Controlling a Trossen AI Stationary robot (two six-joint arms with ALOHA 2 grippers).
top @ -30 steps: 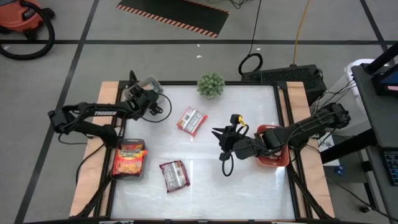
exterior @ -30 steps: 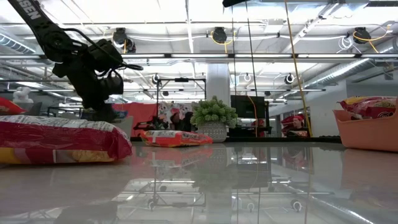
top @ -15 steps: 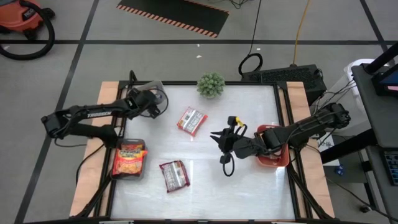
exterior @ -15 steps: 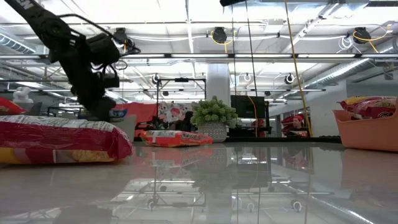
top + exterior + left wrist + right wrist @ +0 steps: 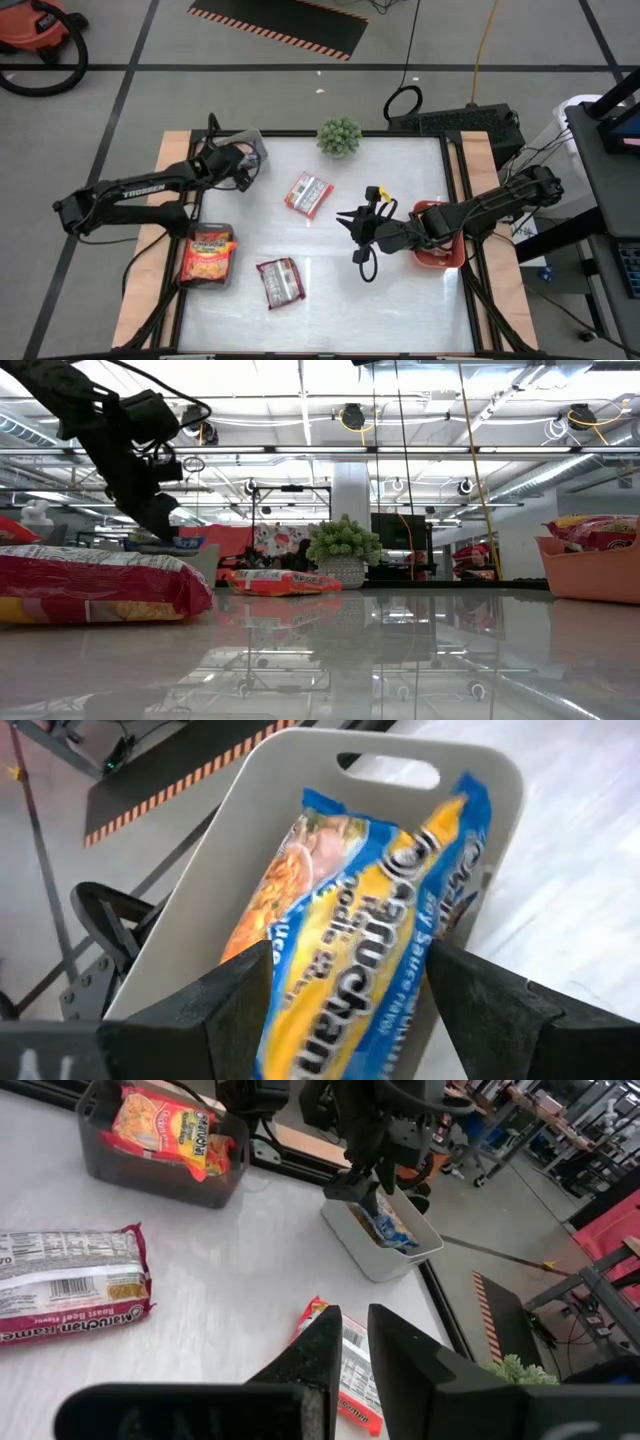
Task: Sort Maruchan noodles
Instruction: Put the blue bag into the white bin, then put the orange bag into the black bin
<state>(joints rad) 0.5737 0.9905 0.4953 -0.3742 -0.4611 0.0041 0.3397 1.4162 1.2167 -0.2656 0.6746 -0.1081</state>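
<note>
On my white table [image 5: 400, 290], the dark bin [image 5: 209, 256] near the left edge holds red-and-yellow noodle packets [image 5: 208, 254]. An orange bin [image 5: 437, 248] at the right edge carries a red packet, seen in the low view [image 5: 598, 531].

A pale grey bin [image 5: 400, 840] at the far-left corner contains one yellow-and-blue Maruchan packet [image 5: 350, 940]. My left gripper [image 5: 238, 164] hangs just over it, fingers [image 5: 235, 1005] spread wide and gripping nothing.

Two red-and-white packets lie loose on the table: one [image 5: 308, 192] near the middle, another [image 5: 279, 281] toward the front.

My right gripper [image 5: 350, 222] hovers mid-table, fingers [image 5: 325, 1360] nearly closed and empty. A small green plant [image 5: 339, 136] stands at the far edge.
</note>
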